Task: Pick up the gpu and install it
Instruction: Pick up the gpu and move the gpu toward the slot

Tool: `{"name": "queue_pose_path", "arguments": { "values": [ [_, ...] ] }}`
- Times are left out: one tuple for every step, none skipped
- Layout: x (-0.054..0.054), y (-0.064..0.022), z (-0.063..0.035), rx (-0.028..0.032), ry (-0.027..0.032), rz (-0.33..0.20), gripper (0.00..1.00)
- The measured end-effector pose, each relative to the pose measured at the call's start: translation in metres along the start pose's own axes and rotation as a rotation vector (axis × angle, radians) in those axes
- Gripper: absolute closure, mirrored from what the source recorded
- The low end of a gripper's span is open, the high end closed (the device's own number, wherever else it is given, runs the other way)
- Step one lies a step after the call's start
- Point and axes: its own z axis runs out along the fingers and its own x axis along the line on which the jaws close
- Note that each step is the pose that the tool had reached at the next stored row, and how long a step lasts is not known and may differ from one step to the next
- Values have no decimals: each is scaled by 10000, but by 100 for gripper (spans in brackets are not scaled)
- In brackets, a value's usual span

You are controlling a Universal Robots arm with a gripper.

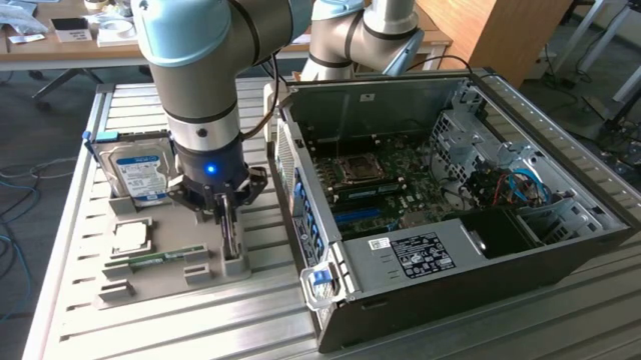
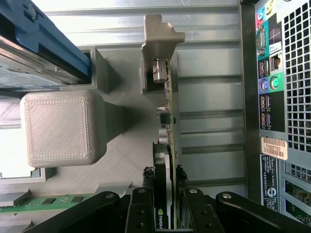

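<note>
The gripper (image 1: 227, 216) (image 2: 163, 173) straddled the gpu (image 1: 233, 238) (image 2: 168, 109); whether it had clamped the card could not be told. The gpu stood on edge in a slot of the gray holder (image 1: 150, 281), between the hard drive (image 1: 140, 169) and the open computer case (image 1: 451, 225), its bracket end pointing away from the wrist. All sat on the metal table (image 1: 200, 326).

Wrist view: the gpu (image 2: 170, 111) shows edge-on only, one end running off frame at the gripper (image 2: 166, 208). The hard drive (image 2: 48, 48), RAM stick (image 2: 39, 203) and computer case (image 2: 291, 73) are cropped. Exterior view: label print at five o'clock of the motherboard (image 1: 376, 176) is too small to read.
</note>
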Motion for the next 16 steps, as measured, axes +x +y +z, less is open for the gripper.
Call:
{"name": "queue_pose_path", "arguments": {
  "values": [
    [0,0,0,1,0,1,73],
    [0,0,0,0,-1,1,73],
    [0,0,0,1,-1,1,73],
    [0,0,0,0,-1,1,73],
    [0,0,0,0,-1,1,73],
    [0,0,0,0,0,1,73],
    [0,0,0,0,-1,0,73],
    [0,0,0,0,-1,1,73],
    [0,0,0,1,-1,1,73],
    [0,0,0,1,-1,0,73],
    [0,0,0,1,-1,1,73],
    [0,0,0,0,-1,1,73],
    [0,0,0,0,-1,1,73],
    [0,0,0,0,-1,1,73],
    [-1,0,-2,-1,-3,0,73],
    [-1,1,-10,1,-2,1,73]
  ]
}}
